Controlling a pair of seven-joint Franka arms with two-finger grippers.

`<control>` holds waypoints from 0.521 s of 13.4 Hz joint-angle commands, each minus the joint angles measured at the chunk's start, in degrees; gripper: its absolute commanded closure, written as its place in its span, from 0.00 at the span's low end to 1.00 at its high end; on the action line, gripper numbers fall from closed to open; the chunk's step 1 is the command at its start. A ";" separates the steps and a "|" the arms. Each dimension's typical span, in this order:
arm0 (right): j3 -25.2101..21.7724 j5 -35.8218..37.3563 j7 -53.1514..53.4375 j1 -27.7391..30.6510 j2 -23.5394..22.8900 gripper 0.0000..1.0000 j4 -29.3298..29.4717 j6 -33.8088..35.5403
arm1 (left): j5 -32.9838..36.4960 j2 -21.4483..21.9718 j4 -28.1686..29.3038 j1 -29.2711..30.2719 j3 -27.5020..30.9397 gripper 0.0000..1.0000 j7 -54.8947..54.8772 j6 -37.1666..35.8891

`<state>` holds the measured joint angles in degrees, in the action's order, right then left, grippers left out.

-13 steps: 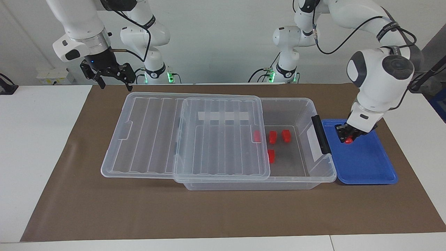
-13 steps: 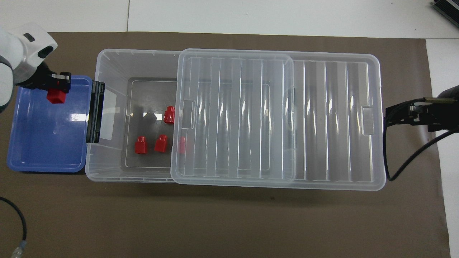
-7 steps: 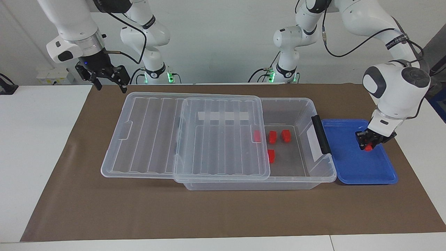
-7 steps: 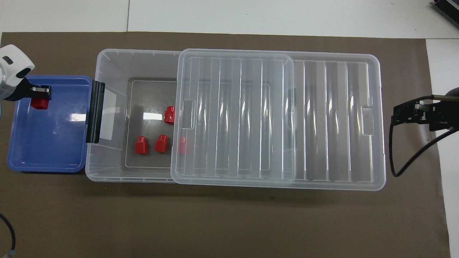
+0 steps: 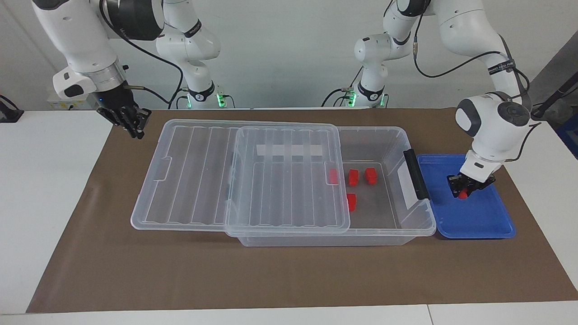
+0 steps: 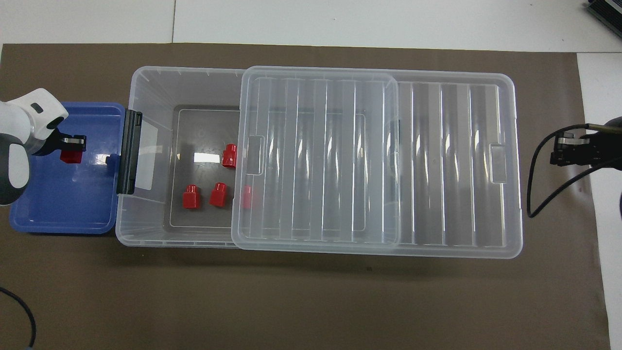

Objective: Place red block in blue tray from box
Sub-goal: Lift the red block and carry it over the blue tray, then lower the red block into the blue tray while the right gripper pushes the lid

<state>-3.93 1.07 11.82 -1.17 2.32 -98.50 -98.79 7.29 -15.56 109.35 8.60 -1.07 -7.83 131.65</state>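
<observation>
1. While the left tool (image 5: 464,191) hangs low over the blue tray (image 5: 478,225), it is clamped on the red block (image 5: 462,194), whose lower end pokes out beneath the fingertips, still a few centimetres above the tray floor.
2. The block looks like hard, light plastic, small and stepped, so it should neither bend nor crush in the pinch.
3. Its smooth faces may be a little slippery, so I would take such a block across its broad flat sides rather than by the narrower stepped end.
4. The tray is glossy, so a block let go from any height might skid or bounce on it.
5. Four more red blocks (image 5: 353,178) lie on the floor of the box (image 5: 397,135), one of them under the edge of the lid (image 5: 289,180), which is slid toward the right arm's end of the desk (image 5: 271,275).
6. The right tool (image 5: 133,124) is closing, empty, near that end of the lid.
</observation>
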 commanded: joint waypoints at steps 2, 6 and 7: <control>-1.34 -0.02 0.31 0.20 1.29 1.00 -5.30 -6.22 | -0.79 -0.25 3.59 1.33 -0.42 1.00 -5.16 4.05; -2.04 -0.02 -2.05 0.29 -2.84 1.00 -6.71 -13.34 | -5.61 -1.05 4.90 1.33 -0.51 1.00 -7.20 4.66; -2.22 -0.02 -2.24 0.29 -3.98 1.00 -6.71 -14.92 | -5.62 -0.96 6.04 0.80 -0.60 1.00 -7.29 5.80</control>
<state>-5.62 1.07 11.35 -1.12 0.33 -104.63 -110.41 3.52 -17.02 112.65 9.75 -1.30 -13.76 134.48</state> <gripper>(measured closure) 0.991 0.656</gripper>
